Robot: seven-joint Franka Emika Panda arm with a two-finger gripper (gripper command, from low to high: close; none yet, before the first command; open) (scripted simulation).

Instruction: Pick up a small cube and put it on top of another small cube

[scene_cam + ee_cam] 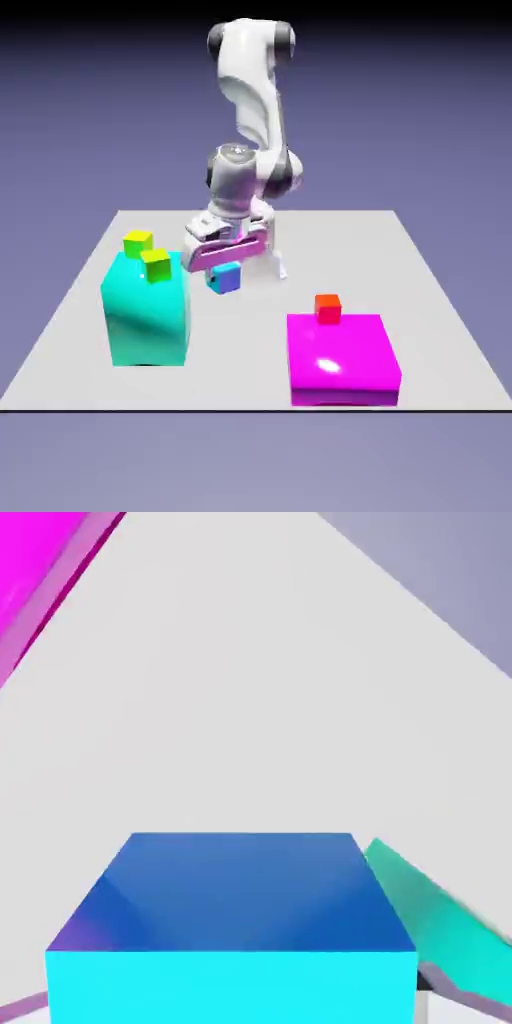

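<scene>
Small blue cube [227,278] pinched in gripper [226,272], apparently clear of the worktop [430,300], beside cyan block [146,312]. Carry step. Next: toward five o'clock, onto red-orange cube [327,308] (likely the target) atop magenta block [343,362].

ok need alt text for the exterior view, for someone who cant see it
A white robot arm's gripper holds a small blue cube above a grey table. To its left stands a tall cyan block topped by two small yellow-green cubes; to its right, a low magenta block carries a small red-orange cube.
</scene>
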